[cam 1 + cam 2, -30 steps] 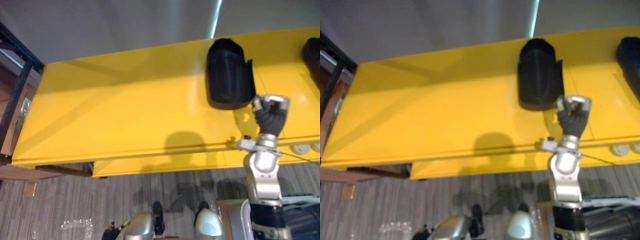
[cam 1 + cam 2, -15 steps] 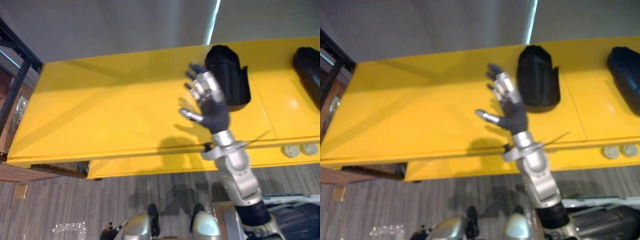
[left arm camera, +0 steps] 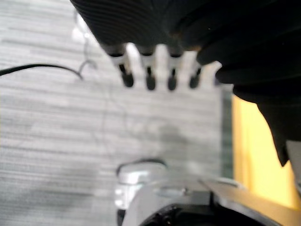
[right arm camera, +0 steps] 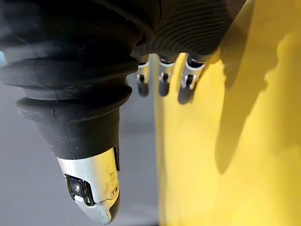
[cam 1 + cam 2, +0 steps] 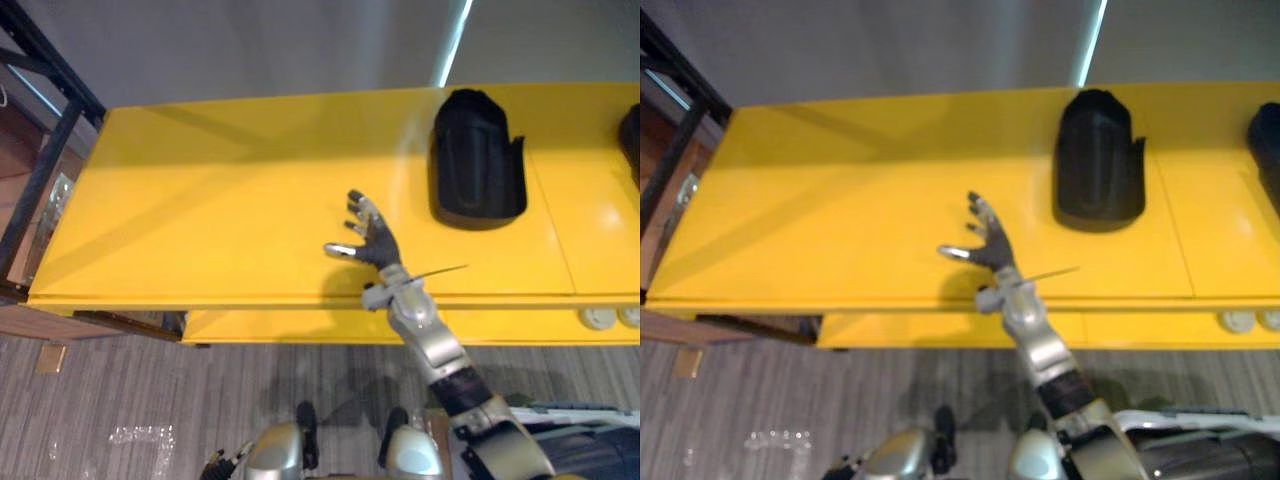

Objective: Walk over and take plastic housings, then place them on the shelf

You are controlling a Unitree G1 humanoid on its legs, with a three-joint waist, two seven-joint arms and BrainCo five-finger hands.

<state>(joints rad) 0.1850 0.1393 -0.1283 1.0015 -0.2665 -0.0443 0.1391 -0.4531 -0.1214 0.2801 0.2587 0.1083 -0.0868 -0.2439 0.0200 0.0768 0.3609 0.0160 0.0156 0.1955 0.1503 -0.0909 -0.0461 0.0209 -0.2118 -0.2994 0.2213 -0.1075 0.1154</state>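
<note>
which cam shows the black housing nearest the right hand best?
Left eye view: the whole black housing lies unobstructed on the yellow shelf, apart from the open right hand. Right eye view matches it. Wrist views face bare shelf and floor.

I can read no text, label, number or sign before me: the shelf (image 5: 250, 200) and the housing (image 5: 478, 155) on it carry no print I can make out.
</note>
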